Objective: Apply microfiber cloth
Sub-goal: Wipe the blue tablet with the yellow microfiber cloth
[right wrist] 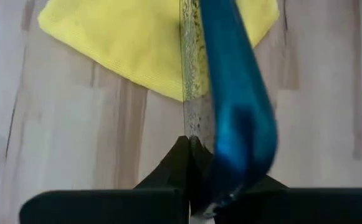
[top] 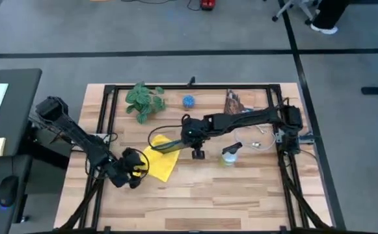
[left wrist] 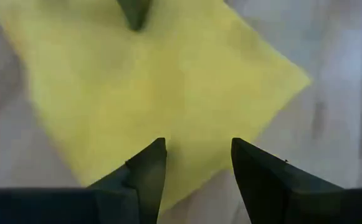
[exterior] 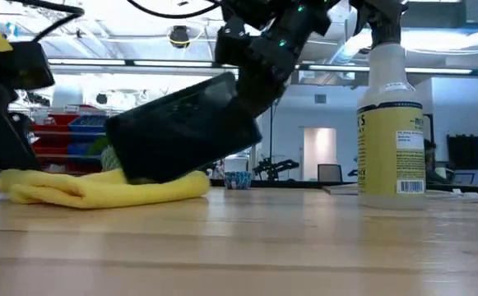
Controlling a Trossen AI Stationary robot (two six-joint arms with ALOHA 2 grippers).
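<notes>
Big wooden table [top: 241,188] under everything, and the right arm stretches all the way across it toward the centre. The right gripper [top: 187,133] has its fingers clamped tight on the edge of a dark tablet [exterior: 185,127], no gap showing beside the slab in the right wrist view. From the low camera the tablet hangs tilted, its lower end down on the microfiber cloth [top: 161,158], its upper end raised toward the gripper's fingers. The cloth lies flat on the wood, bright yellow, spread out just ahead of the left gripper [top: 131,170] and partly beneath the tablet's low edge. In the left wrist view the left gripper's fingers [left wrist: 144,171] stand apart with a clear gap between them, nothing between them, poised over the near corner of the cloth; whether they touch it I cannot tell. Off to the far side of the right gripper's fingers stands a spray bottle [exterior: 391,123], upright, yellow label, well apart from the cloth. Beyond the fingers, at the table's back edge, a small green plant [top: 144,101] and a little blue ball [top: 188,101].
</notes>
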